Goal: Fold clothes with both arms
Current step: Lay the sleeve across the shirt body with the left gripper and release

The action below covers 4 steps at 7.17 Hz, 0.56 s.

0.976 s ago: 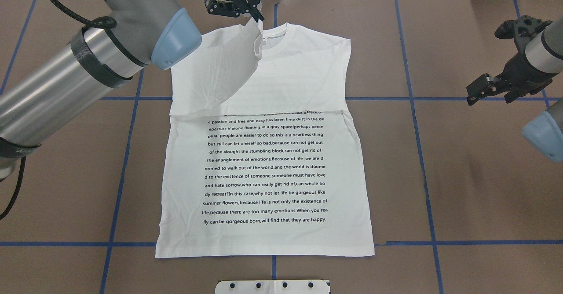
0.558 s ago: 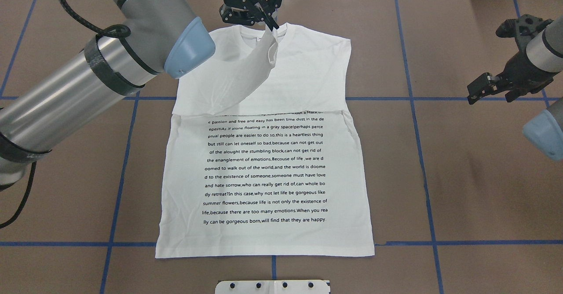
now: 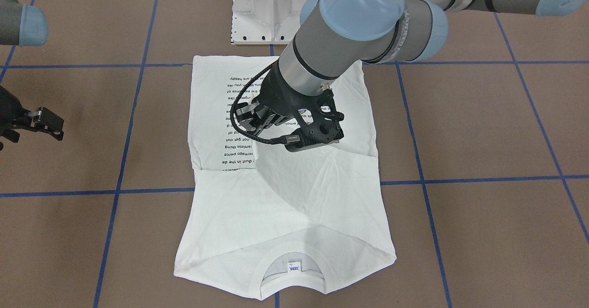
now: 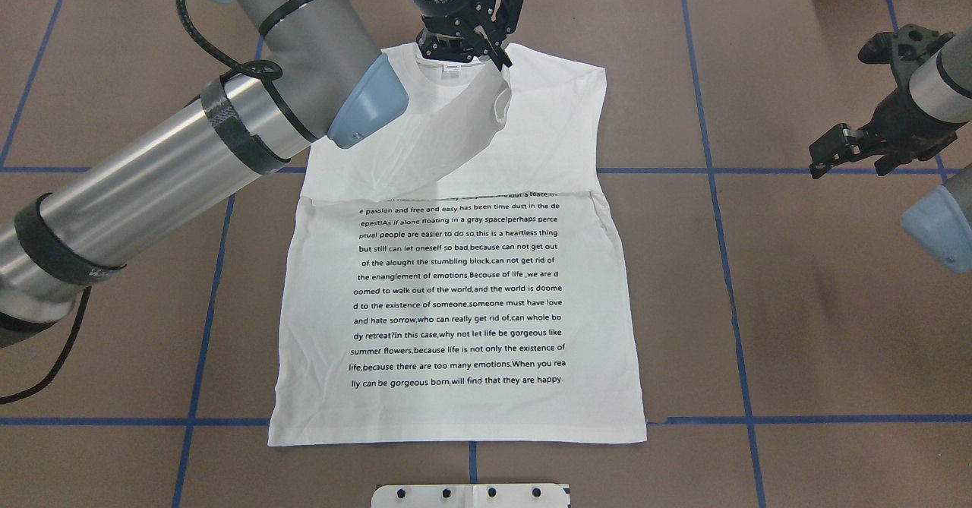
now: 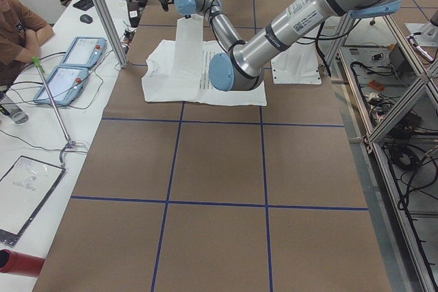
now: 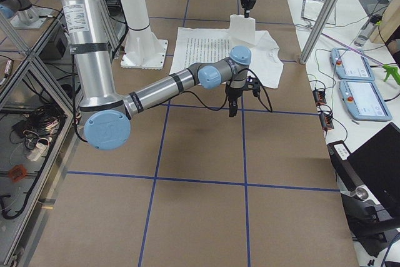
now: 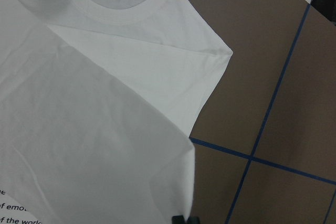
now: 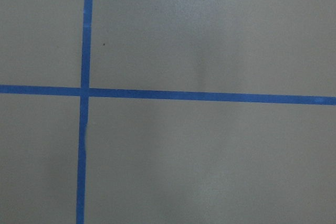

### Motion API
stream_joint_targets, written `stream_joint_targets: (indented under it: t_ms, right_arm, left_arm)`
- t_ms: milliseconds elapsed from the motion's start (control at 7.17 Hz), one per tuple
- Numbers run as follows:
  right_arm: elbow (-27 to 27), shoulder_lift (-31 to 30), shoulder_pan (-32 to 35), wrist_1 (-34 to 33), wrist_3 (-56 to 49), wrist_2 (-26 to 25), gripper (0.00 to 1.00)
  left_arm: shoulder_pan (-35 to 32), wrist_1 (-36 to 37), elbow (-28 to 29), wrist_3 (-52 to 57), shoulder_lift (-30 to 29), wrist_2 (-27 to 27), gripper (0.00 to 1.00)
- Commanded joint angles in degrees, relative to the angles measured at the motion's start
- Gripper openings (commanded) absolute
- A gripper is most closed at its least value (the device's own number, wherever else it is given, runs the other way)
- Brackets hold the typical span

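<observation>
Left gripper (image 4: 497,58): clamped shut on the sleeve (image 4: 456,140) cuff, further rightward than a second ago.
T-shirt (image 4: 456,303): flat on the surface (image 4: 797,303) beneath, sleeve draped diagonally across the chest.
Right gripper (image 4: 847,151): spread, empty, well apart.
Meaning: sleeve fold probably nearly ready for laying down.

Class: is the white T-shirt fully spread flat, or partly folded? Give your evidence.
Partly folded: the left tool holds one sleeve lifted across the T-shirt, whose top text line is covered.
</observation>
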Motion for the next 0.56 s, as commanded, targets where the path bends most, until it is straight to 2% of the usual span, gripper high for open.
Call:
stream_joint_targets:
  t_ms: [0,418]
  right_arm:
    - [-0.32,0.64,0.11,0.01,0.11,-0.02,1.0]
    - [-2.59,1.7,0.11,0.1,0.02,0.06,1.0]
  left_arm:
    - [5.54,-1.42,2.0,-0.58,-0.18,5.42,0.0]
    - [12.33,-3.42,6.21,-0.84,-0.17,13.08,0.0]
